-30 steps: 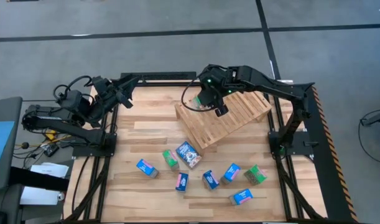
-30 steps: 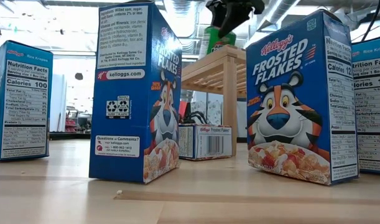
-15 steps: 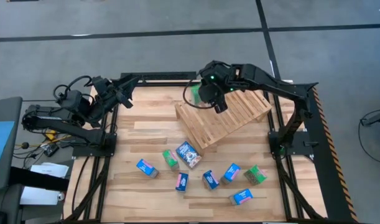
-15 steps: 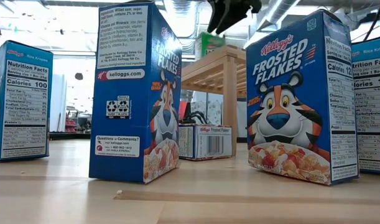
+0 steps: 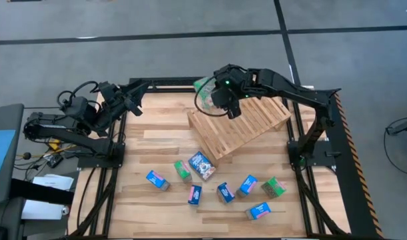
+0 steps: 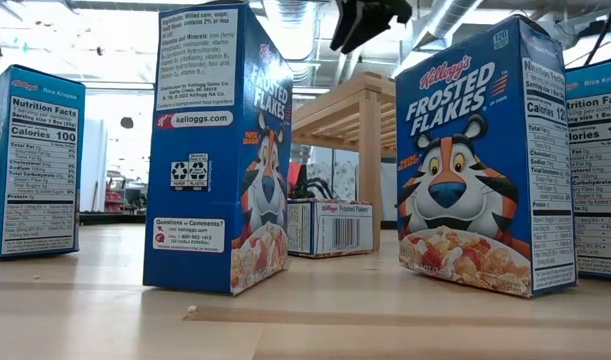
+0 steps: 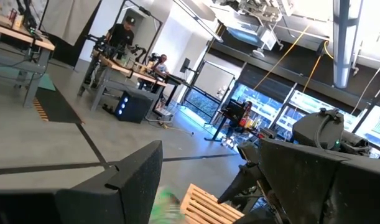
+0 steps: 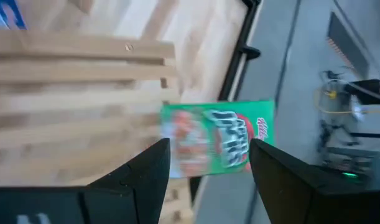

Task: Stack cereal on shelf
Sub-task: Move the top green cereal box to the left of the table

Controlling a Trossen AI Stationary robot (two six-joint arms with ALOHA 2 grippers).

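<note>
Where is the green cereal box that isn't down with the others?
In the high view the green box sits at the rack's far top edge, just beyond the right gripper. The right wrist view shows the box ahead of that gripper's open fingers.

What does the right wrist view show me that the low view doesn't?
Right wrist only: a green cereal box seen between the open right tool fingers, past the rack's far edge, and not clearly gripped. Low view only: upright Frosted Flakes boxes standing on the table, and one lying flat. Both share the wooden rack and the right tool above it.
</note>
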